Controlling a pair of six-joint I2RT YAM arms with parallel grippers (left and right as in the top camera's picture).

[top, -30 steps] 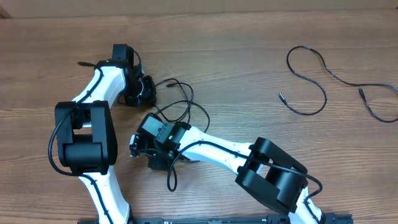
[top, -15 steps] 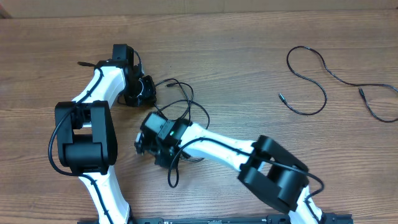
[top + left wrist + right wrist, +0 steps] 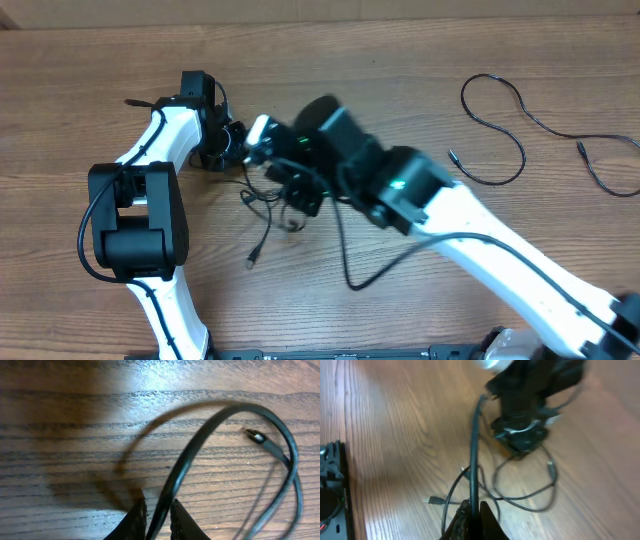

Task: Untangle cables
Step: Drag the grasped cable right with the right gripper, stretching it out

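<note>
Toward the left-centre of the worktop (image 3: 400, 60), the cables (image 3: 270, 205) sit as a loose knot of thin black cords between the two arms. Two more cords (image 3: 495, 130) lie well apart on the far right, clear of the knot.

The left hand (image 3: 157, 506) is low by the wood with its jaws slightly open around a loop (image 3: 210, 435) that curves up and away from them. The right hand (image 3: 474, 510) is raised above the wood, blurred in the overhead view. Its jaws are clamped on one strand (image 3: 475, 450), which is slack, not pulled tight to the left hand. I cannot tell whether that strand is the same cord as the loop.

That slack strand looks like the main risk. A pull by the right hand away from the left could cinch the knot smaller instead of opening it. This is most likely if the strand passes through the slack loops hanging beneath it.

A hard tug could also drag the cord out of the left hand's slightly open jaws, and the whole bundle would then slide along with nothing freed.

A plug (image 3: 250, 262) dangles low near the wood at the end of one cord. As it trails, it may hook another loop or catch on the left hand and lock the tangle.

The slack loops lie just beside the left hand and could wrap round its fingers. Speed makes all of this worse, because a thin cord can slip or snap tight suddenly.
</note>
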